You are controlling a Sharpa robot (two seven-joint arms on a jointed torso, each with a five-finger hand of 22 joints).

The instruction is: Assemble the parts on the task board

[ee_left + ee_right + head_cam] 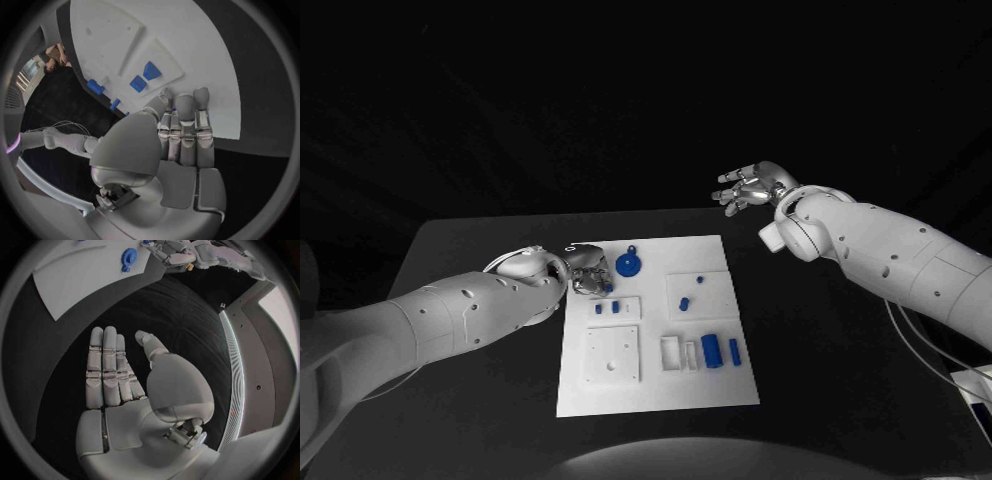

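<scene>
Two hands are in the head view. The left hand [584, 268] hangs over the far left corner of the task board [733, 385], fingers closed around a small blue part, just starting to let it go. The round blue part [630, 265] lies just beside it, toward the board's middle, and two small blue parts [607, 308] lie a little nearer the robot. The long blue parts [713, 350] lie with their long axis from near edge to far edge. The right hand [753, 188] is raised beyond the far right corner, open and empty, well apart from every part, so I judge the left hand is the one to move.

From the left wrist, the fingers [185, 131] are bent and close together, reaching over the board edge, with two blue parts [144, 76] just ahead of the tips.

From the right wrist, that hand [131, 385] is flat and empty over the tabletop; the round part [129, 257] is far ahead.
</scene>
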